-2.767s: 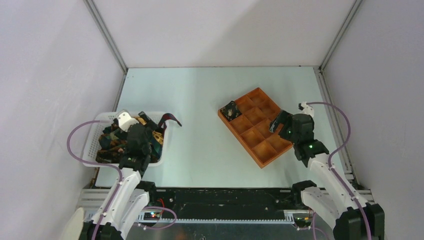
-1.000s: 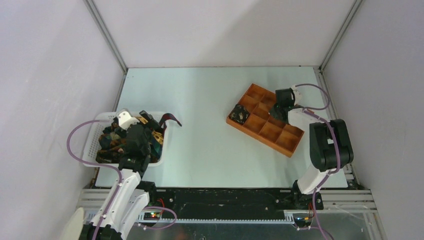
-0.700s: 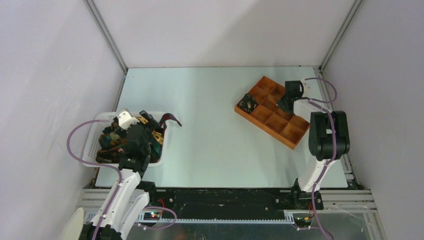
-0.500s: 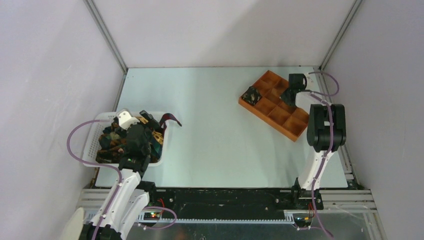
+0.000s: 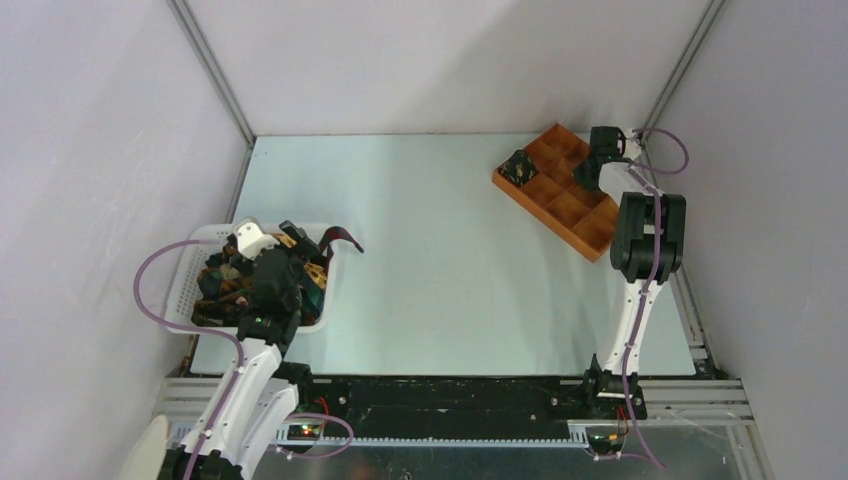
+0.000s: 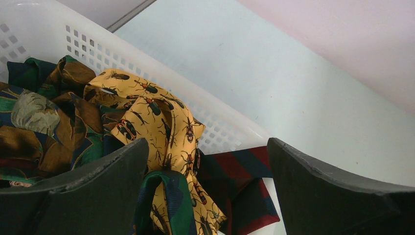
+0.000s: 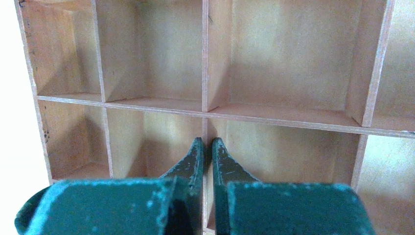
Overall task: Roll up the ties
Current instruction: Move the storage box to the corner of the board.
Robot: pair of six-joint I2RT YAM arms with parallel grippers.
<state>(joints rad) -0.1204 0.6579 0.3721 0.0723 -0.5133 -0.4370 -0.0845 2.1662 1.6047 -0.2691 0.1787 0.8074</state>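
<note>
The left pincer (image 6: 206, 145) hung spread wide over the basket (image 6: 147, 81), where the loose ties (image 6: 147, 117) lay heaped. Far to the basket's right, the right pincer (image 7: 206, 142) pinched a wall of the tray (image 7: 293, 115), which held one rolled tie (image 5: 518, 167).

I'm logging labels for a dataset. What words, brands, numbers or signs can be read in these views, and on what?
None can be read.
The yellow tie bears only beetle pictures, no lettering.
The basket and the tray show no marks.
</note>
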